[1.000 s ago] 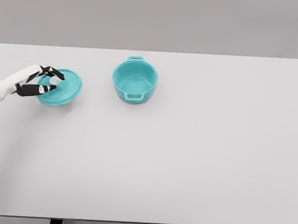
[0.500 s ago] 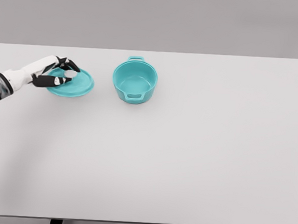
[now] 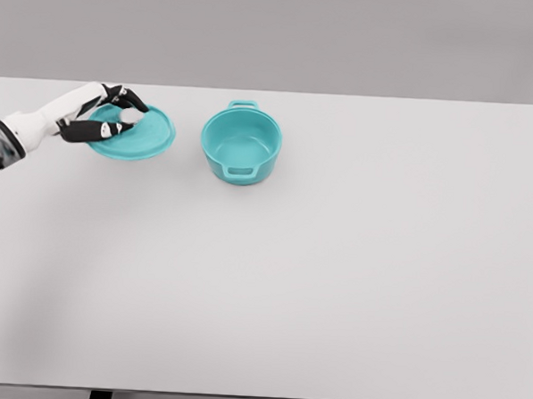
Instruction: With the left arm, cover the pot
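Note:
A teal lid [image 3: 143, 138] hangs above the white table [image 3: 334, 283], lifted at the left. My left hand [image 3: 116, 118] is shut on the lid's knob, its dark fingers curled over the centre of the disc. The white forearm runs off the left edge. To the right of the lid stands the open teal pot [image 3: 242, 145], upright, with a handle at the front and another at the back. A narrow gap separates the lid's right rim from the pot's left wall. The right arm does not show.
The left hand has raised the lid off the table and carried it up and to the right, closer to the pot. The pot has stayed in place.

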